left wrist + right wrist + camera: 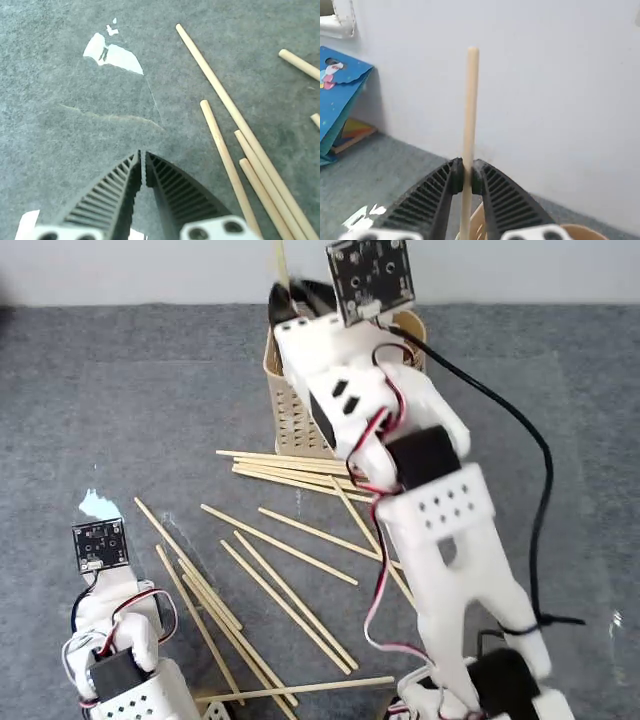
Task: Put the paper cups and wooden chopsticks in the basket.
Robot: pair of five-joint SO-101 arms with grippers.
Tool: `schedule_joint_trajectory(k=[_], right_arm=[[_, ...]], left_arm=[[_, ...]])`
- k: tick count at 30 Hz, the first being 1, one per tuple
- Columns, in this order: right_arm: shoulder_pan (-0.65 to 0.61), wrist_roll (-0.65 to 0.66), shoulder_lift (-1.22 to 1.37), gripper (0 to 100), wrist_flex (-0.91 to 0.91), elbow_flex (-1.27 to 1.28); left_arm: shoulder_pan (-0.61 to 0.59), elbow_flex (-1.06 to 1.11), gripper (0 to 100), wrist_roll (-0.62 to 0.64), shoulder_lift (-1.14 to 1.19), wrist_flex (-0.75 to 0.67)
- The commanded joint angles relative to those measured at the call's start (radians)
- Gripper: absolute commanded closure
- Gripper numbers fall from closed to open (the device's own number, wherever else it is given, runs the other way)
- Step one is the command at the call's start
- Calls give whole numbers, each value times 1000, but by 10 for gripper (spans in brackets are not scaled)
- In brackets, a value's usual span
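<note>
My right gripper [467,175] is shut on one wooden chopstick [470,110] and holds it upright. In the high view that chopstick [282,265] stands above the beige slotted basket [290,420] at the back of the mat, with the right gripper [292,305] over the basket's mouth. Several loose chopsticks [290,545] lie scattered on the grey mat in front of the basket. My left gripper [143,165] is shut on nothing, low over the mat at the front left, with a few chopsticks [225,95] lying beside it.
A torn pale patch [112,52] marks the mat ahead of the left gripper. A black cable [540,490] runs along the right arm. A white wall rises behind the basket. A tan curved rim [580,232] shows below the right gripper.
</note>
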Motion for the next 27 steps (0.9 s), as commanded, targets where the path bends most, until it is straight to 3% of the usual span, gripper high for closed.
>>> schedule_joint_trajectory(k=[1,7,12,15,20,27], right_arm=[[21,8,33,990,-156,-58],[39,9,108,990,-357,-60],[68,9,179,987,-386,-51],[70,9,193,959,-315,-26],[68,9,171,831,-226,-23],[36,8,16,876,35,-17]], left_arm=[[5,-8,986,-3,-17,3],[5,-8,986,-3,-17,3],[5,-8,986,-3,-17,3],[5,-8,986,-3,-17,3],[5,-8,986,-5,-17,3],[5,-8,986,-5,-17,3]])
